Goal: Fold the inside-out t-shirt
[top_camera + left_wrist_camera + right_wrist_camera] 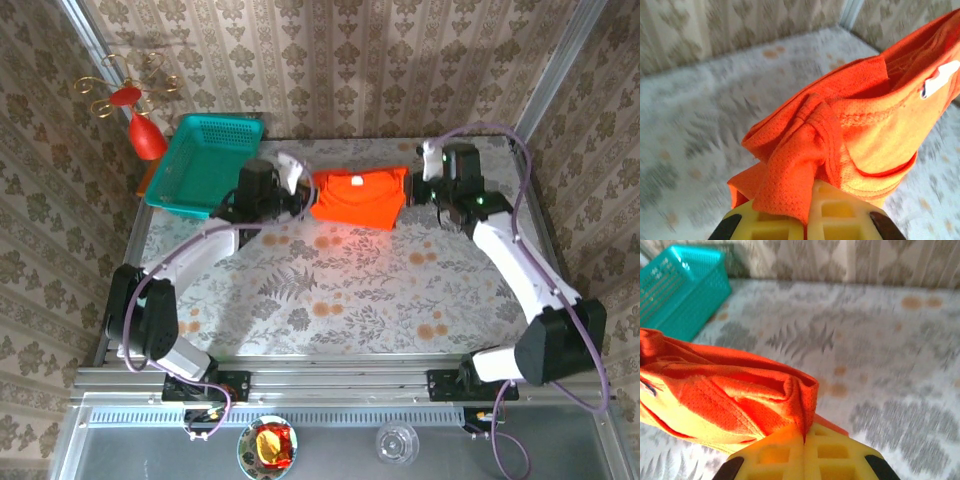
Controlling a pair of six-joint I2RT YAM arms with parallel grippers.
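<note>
The orange-red t-shirt [360,197] hangs stretched between both grippers over the far middle of the table. My left gripper [303,195] holds its left edge; in the left wrist view the yellow fingers [840,215] are shut on a bunched fold of the shirt [850,125], whose white label [940,79] shows at the right. My right gripper [418,190] holds the right edge; in the right wrist view the fingers [827,450] are shut on a pinched fold of the shirt [715,390].
A teal basket [205,163] sits at the far left of the table, also seen as the teal basket [675,290] in the right wrist view. A red ornament [140,125] with gold curls stands beyond it. The floral tablecloth [340,290] stretches toward the arm bases.
</note>
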